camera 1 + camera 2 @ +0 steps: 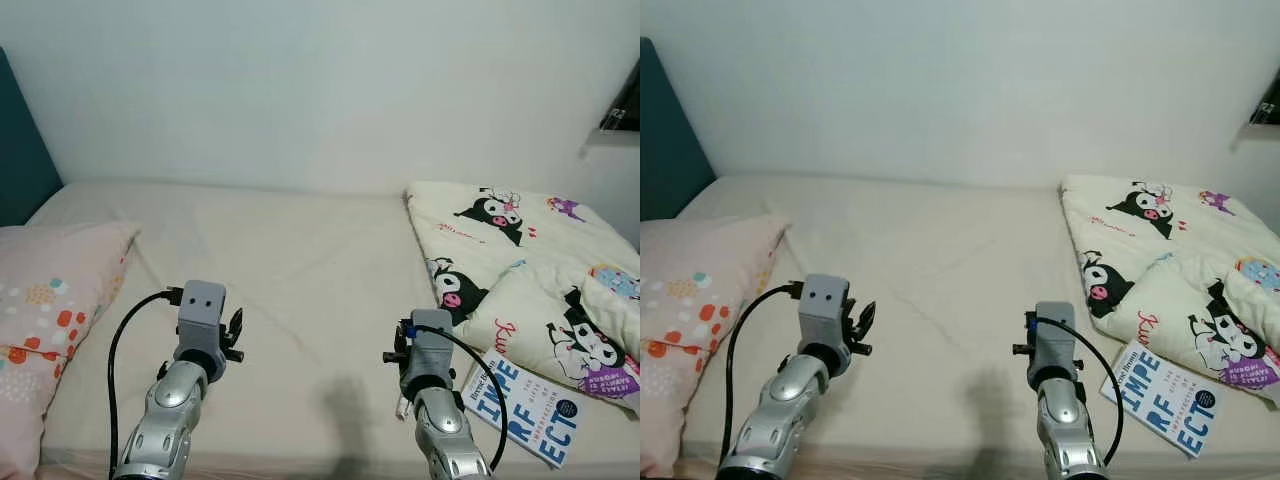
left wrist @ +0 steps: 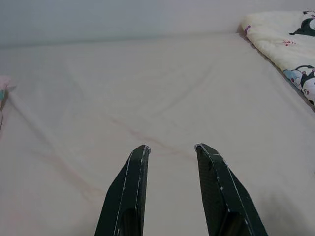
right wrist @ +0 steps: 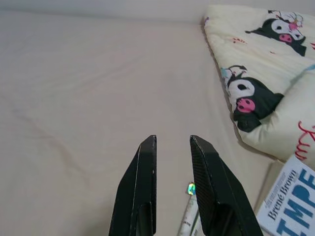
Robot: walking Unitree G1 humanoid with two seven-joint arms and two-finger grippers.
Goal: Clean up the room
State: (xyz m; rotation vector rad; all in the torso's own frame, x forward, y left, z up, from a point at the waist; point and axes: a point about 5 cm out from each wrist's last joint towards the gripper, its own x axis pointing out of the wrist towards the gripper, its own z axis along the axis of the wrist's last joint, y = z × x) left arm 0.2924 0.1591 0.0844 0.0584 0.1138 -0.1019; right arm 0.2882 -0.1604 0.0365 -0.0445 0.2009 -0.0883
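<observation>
Hovering over bed [image 1: 300, 260]: both pincers [image 2: 171, 147] [image 3: 172, 139] parted, empty; book [image 1: 527, 408] flat, long axis diagonal.

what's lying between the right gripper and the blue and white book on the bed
A white pen lies on the sheet between the right gripper and the book, seen in the right wrist view.
</observation>
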